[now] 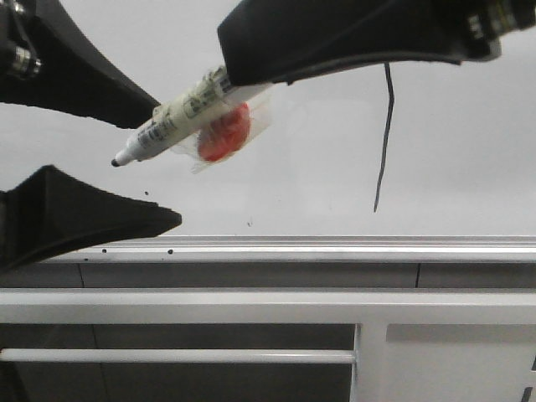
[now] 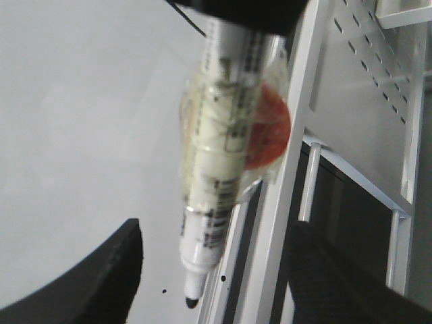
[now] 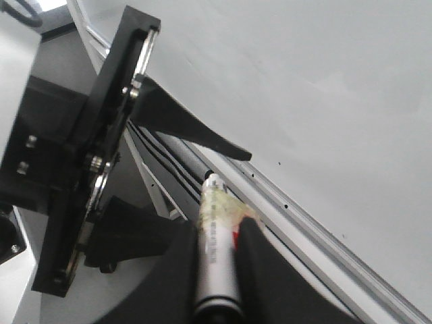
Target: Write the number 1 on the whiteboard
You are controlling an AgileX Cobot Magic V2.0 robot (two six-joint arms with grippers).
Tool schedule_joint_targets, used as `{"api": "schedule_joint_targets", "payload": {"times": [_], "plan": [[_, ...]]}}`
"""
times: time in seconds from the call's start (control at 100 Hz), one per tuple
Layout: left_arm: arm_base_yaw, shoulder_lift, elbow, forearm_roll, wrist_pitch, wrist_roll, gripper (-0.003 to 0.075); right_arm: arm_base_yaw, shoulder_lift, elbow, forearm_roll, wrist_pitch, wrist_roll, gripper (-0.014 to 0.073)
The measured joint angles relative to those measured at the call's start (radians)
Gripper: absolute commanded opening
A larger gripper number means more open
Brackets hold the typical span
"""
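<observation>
The number 1 is a thin black vertical stroke on the pale whiteboard, to the right of the pen. My right gripper comes in from the upper right, shut on a white marker pen. The pen has clear tape and a red round piece wrapped on it, and its uncapped black tip points left and down. The right wrist view shows the pen clamped between the fingers. My left gripper is open, with its fingers above and below the pen's tip end and not touching it.
A silver aluminium rail runs along the board's bottom edge, with small black specks on it. Below stands a grey metal frame with bars, which also shows in the left wrist view. The left arm's black body is close to the right gripper.
</observation>
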Motion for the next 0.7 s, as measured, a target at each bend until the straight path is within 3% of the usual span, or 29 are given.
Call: {"api": "schedule_joint_targets", "payload": {"times": [0.11, 0.45, 0.7], "plan": [[0.000, 0.000, -0.009, 0.000, 0.002, 0.000, 0.0385, 0.000, 0.000, 0.000, 0.000, -0.002, 0.000, -0.0043], [0.000, 0.000, -0.015, 0.000, 0.002, 0.000, 0.0145, 0.000, 0.000, 0.000, 0.000, -0.001, 0.000, -0.0043], [0.000, 0.000, -0.015, 0.000, 0.002, 0.000, 0.0122, 0.000, 0.000, 0.000, 0.006, 0.029, 0.000, -0.0043]]}}
